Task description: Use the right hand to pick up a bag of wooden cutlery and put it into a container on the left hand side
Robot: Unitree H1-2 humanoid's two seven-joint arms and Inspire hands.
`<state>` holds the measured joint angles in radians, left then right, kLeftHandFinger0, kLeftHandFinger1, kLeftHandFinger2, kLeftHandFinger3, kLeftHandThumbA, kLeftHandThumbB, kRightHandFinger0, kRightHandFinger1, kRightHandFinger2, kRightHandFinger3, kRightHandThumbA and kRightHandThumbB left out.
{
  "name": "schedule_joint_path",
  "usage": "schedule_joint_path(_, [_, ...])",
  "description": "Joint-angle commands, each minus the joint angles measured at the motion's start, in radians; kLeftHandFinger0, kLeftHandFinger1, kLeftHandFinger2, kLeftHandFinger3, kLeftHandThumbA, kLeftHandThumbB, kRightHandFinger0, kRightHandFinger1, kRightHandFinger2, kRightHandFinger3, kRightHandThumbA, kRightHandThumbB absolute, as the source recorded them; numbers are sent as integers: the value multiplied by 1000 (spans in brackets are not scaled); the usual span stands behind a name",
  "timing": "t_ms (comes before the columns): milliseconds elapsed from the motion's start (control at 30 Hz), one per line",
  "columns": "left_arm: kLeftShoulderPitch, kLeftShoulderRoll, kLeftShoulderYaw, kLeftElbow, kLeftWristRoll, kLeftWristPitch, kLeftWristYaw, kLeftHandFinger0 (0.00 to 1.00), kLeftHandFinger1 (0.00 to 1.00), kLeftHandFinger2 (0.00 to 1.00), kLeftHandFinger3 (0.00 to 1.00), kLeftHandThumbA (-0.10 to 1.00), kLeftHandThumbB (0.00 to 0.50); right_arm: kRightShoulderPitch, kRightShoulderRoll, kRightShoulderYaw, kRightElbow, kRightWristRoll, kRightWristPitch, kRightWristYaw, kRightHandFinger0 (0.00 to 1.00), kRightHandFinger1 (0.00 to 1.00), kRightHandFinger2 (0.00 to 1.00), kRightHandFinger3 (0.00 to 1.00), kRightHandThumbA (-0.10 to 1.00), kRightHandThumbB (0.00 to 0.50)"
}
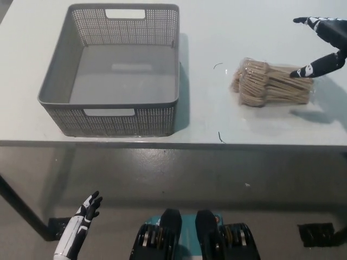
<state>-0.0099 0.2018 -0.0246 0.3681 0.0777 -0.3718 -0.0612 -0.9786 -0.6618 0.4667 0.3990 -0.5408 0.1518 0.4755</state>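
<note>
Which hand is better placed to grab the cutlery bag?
Right. The black right hand is open at the bag of wooden cutlery; the white left hand hangs below the table edge.

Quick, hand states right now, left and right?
Left hand: open, holding nothing.
Right hand: open, fingers spread at the bag of wooden cutlery, not gripping it.
</note>
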Motion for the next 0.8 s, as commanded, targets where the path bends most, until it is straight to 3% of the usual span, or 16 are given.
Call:
schedule_joint_path(0, [-1, 14, 1, -28, 5, -21, -6, 1000, 1000, 1000, 1000, 1000, 211, -120, -4, 44, 76, -73, -62, 59, 1000, 1000, 1000, 1000, 1000, 411])
schedule_joint_path(167, [-2, 11, 1, -25, -2, -18, -9, 1000, 1000, 1000, 1000, 1000, 210, -165, 25, 104, 166, -117, -67, 75, 1000, 1000, 1000, 1000, 1000, 441])
schedule_joint_path(767, [-14, 22, -6, -33, 13, -17, -11, 1000, 1000, 1000, 1000, 1000, 240, -245, 131, 135, 436, -148, -133, 31, 1000, 1000, 1000, 1000, 1000, 417])
